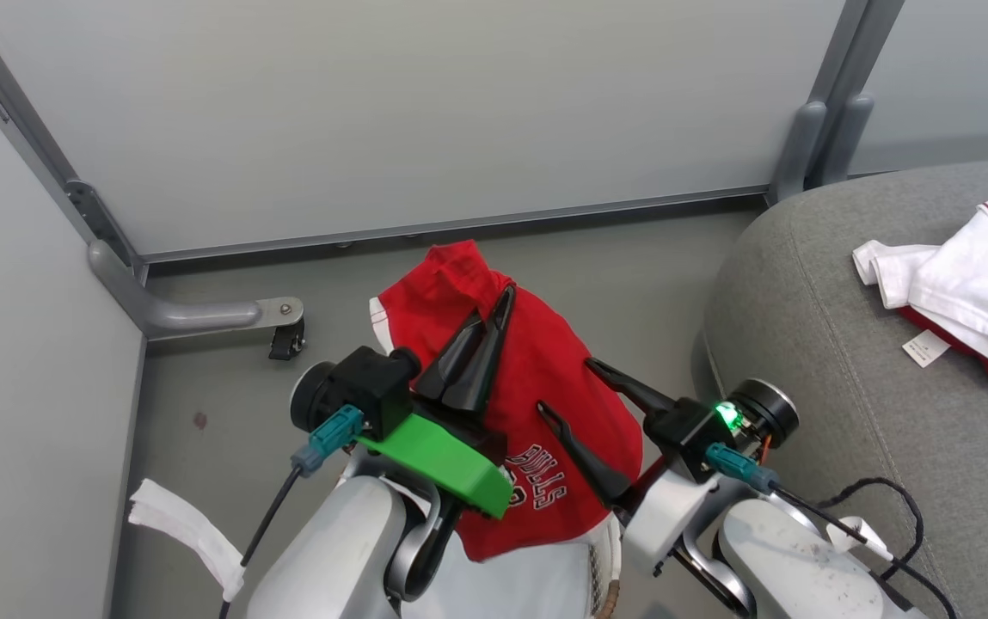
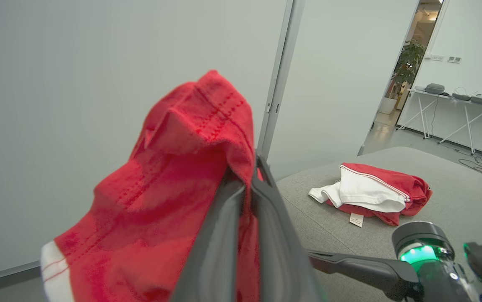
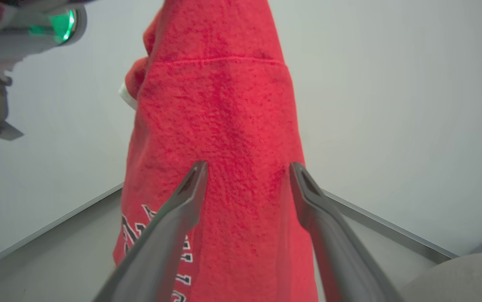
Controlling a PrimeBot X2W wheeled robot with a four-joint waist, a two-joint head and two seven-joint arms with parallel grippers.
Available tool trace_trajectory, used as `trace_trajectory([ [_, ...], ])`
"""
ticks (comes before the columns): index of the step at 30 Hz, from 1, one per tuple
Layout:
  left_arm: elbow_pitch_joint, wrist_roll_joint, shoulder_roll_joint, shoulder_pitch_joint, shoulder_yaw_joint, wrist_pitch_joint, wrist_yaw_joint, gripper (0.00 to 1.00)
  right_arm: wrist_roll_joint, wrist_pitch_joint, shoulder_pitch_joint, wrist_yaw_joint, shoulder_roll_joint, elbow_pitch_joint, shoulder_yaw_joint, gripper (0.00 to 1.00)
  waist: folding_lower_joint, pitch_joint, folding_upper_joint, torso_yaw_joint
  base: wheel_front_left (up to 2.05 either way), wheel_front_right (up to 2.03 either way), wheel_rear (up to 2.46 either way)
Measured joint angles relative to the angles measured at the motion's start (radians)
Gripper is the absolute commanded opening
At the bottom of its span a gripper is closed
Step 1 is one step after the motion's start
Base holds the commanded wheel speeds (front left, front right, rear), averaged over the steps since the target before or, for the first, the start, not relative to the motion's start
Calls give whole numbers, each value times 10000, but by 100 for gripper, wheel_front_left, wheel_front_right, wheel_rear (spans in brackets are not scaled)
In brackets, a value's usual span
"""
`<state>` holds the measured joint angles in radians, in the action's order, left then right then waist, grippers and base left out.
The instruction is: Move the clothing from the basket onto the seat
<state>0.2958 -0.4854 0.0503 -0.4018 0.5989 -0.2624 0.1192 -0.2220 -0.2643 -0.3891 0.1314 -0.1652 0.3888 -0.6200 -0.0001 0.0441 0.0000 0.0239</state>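
Note:
A red jersey (image 1: pixel 545 378) with white chest lettering hangs in the air from my left gripper (image 1: pixel 498 314), which is shut on its upper folds. The wrist view shows the same grip, left gripper (image 2: pixel 251 176) pinching the red jersey (image 2: pixel 169 193). My right gripper (image 1: pixel 564 384) is open, its two fingers spread over the hanging cloth; in its own view the right gripper (image 3: pixel 248 167) frames the jersey (image 3: pixel 215 126). Below my arms shows the basket (image 1: pixel 608 593), mostly hidden. Another red-and-white garment (image 1: pixel 975 292) lies on the grey seat (image 1: pixel 829 370), the same garment (image 2: pixel 375 193) on the seat (image 2: pixel 454 197).
Grey partition walls (image 1: pixel 416 112) close the corner behind, with a bracket foot and caster (image 1: pixel 285 337) on the floor at left. A white strip (image 1: pixel 180 520) hangs from my left arm's cable at lower left. A black cable (image 1: pixel 889 507) trails over the seat's front.

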Motion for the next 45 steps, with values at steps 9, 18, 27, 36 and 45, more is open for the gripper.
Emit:
trace_trajectory([
  [9,44,-268,2,-48,681,0,-69,0,134,2,-927,0,370,579,-447,100,0,-18,0,299,0,0,0],
  [18,-38,-596,0,-252,1323,0,-182,0,219,2,-955,0,836,2150,-341,100,0,6,0,613,0,0,0],
  [27,4,-794,2,-292,1475,0,-337,0,-82,2,-318,0,1106,3043,-458,0,0,4,0,848,0,0,0],
  [36,153,-780,0,-293,1127,-2,-393,0,-454,2,-129,0,1122,2692,-182,0,0,169,0,731,0,0,0],
  [45,407,-426,-6,-185,550,-15,-460,100,-535,2,268,0,1135,1768,399,0,0,243,0,460,0,0,0],
])
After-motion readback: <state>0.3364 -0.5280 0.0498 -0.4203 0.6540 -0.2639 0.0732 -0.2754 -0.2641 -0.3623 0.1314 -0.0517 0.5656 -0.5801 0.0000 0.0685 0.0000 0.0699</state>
